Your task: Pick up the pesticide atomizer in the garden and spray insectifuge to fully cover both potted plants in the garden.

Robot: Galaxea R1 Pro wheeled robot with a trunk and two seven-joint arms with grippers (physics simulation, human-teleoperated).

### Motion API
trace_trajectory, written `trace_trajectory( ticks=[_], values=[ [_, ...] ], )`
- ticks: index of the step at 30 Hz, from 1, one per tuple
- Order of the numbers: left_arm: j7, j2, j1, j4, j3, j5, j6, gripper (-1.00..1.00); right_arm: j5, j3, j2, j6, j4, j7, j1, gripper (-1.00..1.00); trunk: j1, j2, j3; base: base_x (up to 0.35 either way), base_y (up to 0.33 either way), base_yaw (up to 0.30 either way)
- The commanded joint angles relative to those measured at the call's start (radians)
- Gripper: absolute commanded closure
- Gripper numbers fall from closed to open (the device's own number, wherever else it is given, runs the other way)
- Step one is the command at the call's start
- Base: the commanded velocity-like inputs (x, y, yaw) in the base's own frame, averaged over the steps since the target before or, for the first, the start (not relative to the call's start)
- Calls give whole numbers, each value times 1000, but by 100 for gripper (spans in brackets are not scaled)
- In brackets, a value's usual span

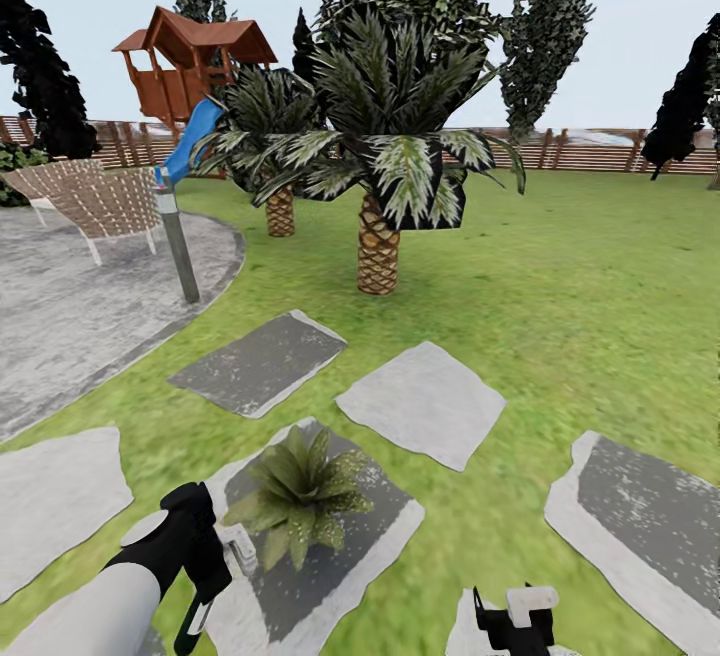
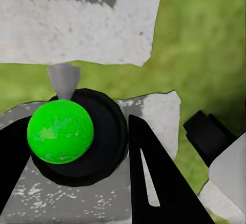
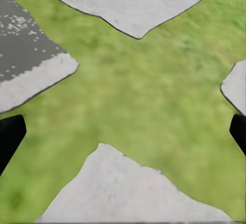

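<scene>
Green lawn [image 1: 560, 316] carried everything, with a round grey paved patio [image 1: 70, 306] at its left edge, palms [image 1: 378, 166] in the middle and a brown fence [image 1: 600, 151] along the back. Grey stepping slabs [image 1: 425, 401] lay scattered over the near grass. On the nearest slab [image 1: 330, 556], toward its left side, sat one potted plant [image 1: 298, 492], a low speckled rosette. Just beside it, to its left, hung the left gripper [image 1: 205, 576], by far the nearer arm. In the left wrist view its dark fingers [image 2: 154, 183] flanked the pesticide atomizer [image 2: 77, 134], a black body with a bright green ball and a grey nozzle [image 2: 64, 80] pointing away from the hand; it appeared clasped, the atomizer's axis running along the fingers. Turning that nozzle right, toward the rosette, was probably what spraying needed. The right gripper [image 1: 515, 621] hovered low over grass, spread wide and holding nothing.
</scene>
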State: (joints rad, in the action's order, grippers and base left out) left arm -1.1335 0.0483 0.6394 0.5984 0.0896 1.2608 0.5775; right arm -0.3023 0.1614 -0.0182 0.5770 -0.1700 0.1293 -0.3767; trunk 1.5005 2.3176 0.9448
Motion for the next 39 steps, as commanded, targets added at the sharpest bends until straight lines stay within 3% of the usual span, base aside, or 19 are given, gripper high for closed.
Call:
trace_trajectory(
  ticks=[1, 8, 10, 13, 15, 17, 19, 22, 24, 30, 34, 39],
  values=[
    [-6, -1, 0, 1, 4, 5, 8, 100, -11, 4, 0, 3, 1, 6, -1, -100, 0, 0, 1, -3, 51, -207],
    [-16, -7, 0, -4, 5, -1, 4, 100, -11, 4, 0, 3, 1, 6, -2, -100, 0, 0, 1, -1, 10, -189],
    [-23, -30, 0, -11, 7, -2, -58, 100, -11, 4, 2, 3, 1, 6, -1, -100, 0, 0, 1, 0, 0, -18],
    [-26, -40, 0, -14, 6, 1, -119, 100, -11, 4, 3, 3, 1, 6, -1, -100, 0, 0, 1, 0, 0, -4],
    [-25, -44, 0, -11, -5, 8, -132, 100, -11, 4, 3, 3, 1, 6, -1, -100, 0, 0, 1, 0, 0, -1],
    [-23, -47, 2, -3, -43, 12, -130, 100, -11, 4, 3, 3, 1, 6, -1, -100, 0, 0, 1, 0, 0, 0],
    [-22, -58, 8, 1, -78, 13, -101, 100, -11, 4, 3, 3, 1, 6, -1, -100, 0, 0, 1, 0, 0, 0],
    [-21, -75, 17, 1, -86, 14, 43, 100, -11, 4, 3, 3, 1, 6, -1, -100, 0, 0, 1, 0, 0, 0],
    [-21, -82, 19, 2, -89, 13, 96, 100, -11, 4, 3, 3, 1, 6, -1, -100, 0, 0, 1, 0, 0, 0],
    [-23, -76, 13, -7, -116, 14, 119, 100, -11, 4, 1, 3, 1, 6, -1, -100, 0, 0, 1, 0, 0, 0],
    [-26, -58, 9, -10, -108, 4, 118, 100, -11, 4, 0, 3, 1, 6, -1, -100, 0, 0, 1, 0, 0, 0],
    [-24, -59, 7, -12, -103, 2, 122, 100, -11, 4, 0, 3, 1, 6, -1, -100, 0, 0, 1, 35, 47, 0]
  ],
)
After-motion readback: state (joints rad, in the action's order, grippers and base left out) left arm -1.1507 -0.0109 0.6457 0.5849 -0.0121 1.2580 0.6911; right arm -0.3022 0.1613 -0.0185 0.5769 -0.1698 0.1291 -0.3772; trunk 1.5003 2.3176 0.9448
